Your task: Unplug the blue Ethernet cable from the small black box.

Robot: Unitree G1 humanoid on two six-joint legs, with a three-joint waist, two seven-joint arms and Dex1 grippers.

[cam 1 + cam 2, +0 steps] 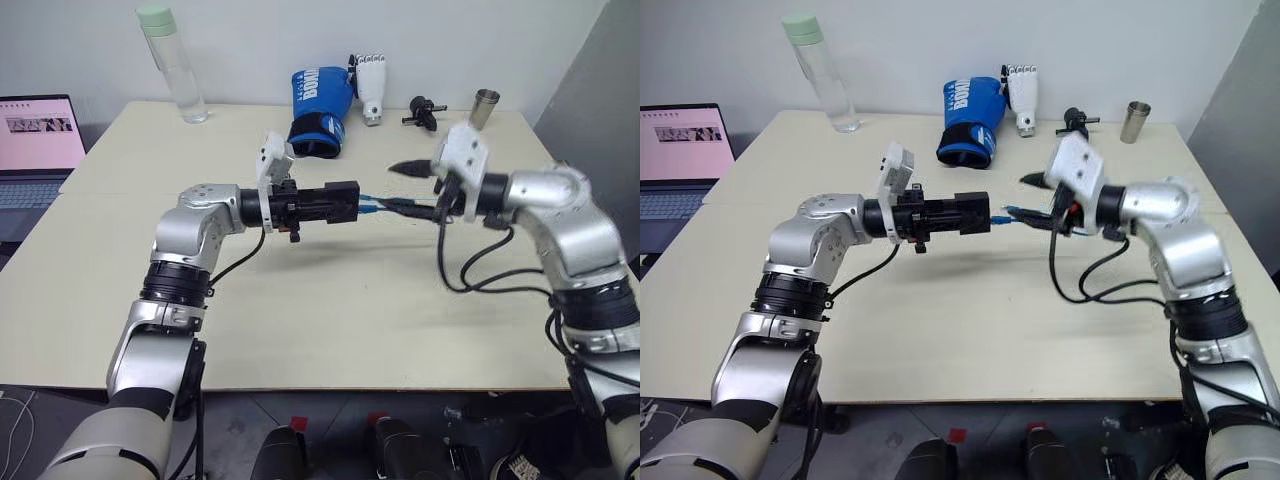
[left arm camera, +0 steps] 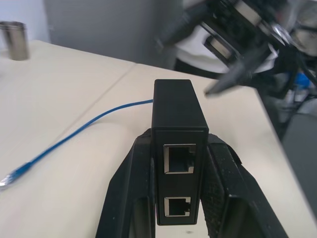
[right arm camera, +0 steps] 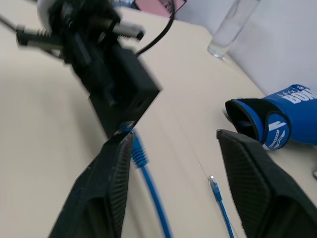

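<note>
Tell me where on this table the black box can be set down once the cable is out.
Bare tabletop lies along the near edge, below both arms, and also at the far left between the water bottle and the laptop. The far edge is crowded: blue boxing glove, white robotic hand, metal cup.

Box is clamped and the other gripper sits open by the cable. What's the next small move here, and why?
Probably close the right gripper on the blue cable just behind its plug, then pull away from the black box. Its fingers stand open either side of the cable, which looks plugged in, while the left gripper holds the box clamped.
</note>
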